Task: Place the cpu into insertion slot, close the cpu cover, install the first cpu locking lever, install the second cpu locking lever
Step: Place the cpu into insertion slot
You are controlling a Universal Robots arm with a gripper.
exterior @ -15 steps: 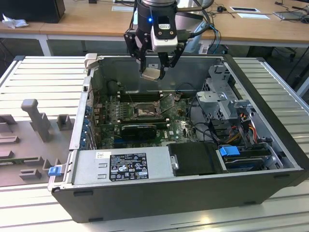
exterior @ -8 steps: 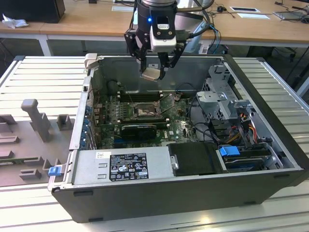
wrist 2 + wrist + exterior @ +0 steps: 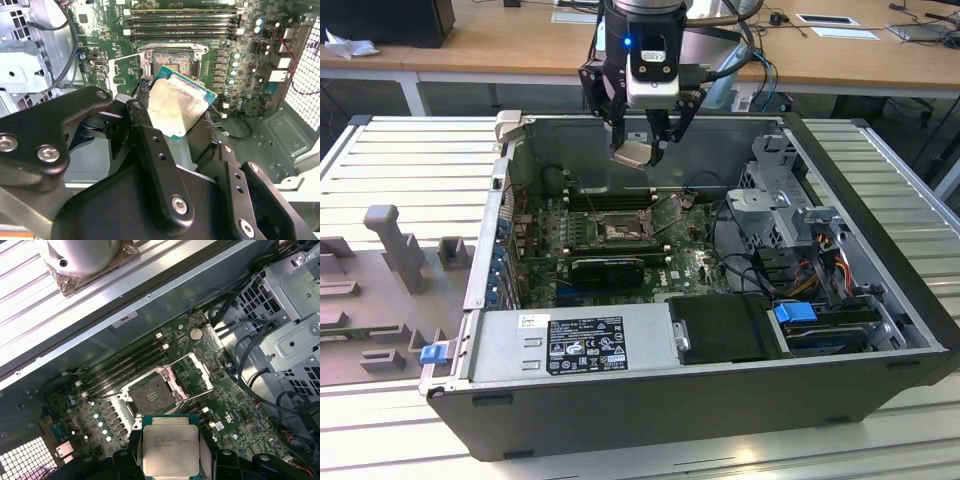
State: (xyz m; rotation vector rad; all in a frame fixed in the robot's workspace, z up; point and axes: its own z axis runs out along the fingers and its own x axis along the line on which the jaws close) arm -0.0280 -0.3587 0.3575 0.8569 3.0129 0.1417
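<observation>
My gripper (image 3: 638, 150) hangs above the open computer case, shut on the cpu (image 3: 631, 154), a flat pale silver square held tilted between the black fingers. In both wrist views the cpu (image 3: 176, 102) (image 3: 170, 442) sits between the fingertips, with its green edge showing. Below it, apart from it, lies the insertion slot (image 3: 620, 232) (image 3: 172, 62) (image 3: 151, 396), a dark square socket with nothing in it on the green motherboard (image 3: 690, 262). The cpu cover (image 3: 196, 371) is swung open beside the slot.
Long black memory slots (image 3: 180, 22) run along one side of the socket. A metal drive cage (image 3: 782, 205) and cables (image 3: 820, 262) fill the exterior view's right part of the case. A power supply (image 3: 575, 343) sits at the front. Grey fixtures (image 3: 395, 245) stand on the table at the left.
</observation>
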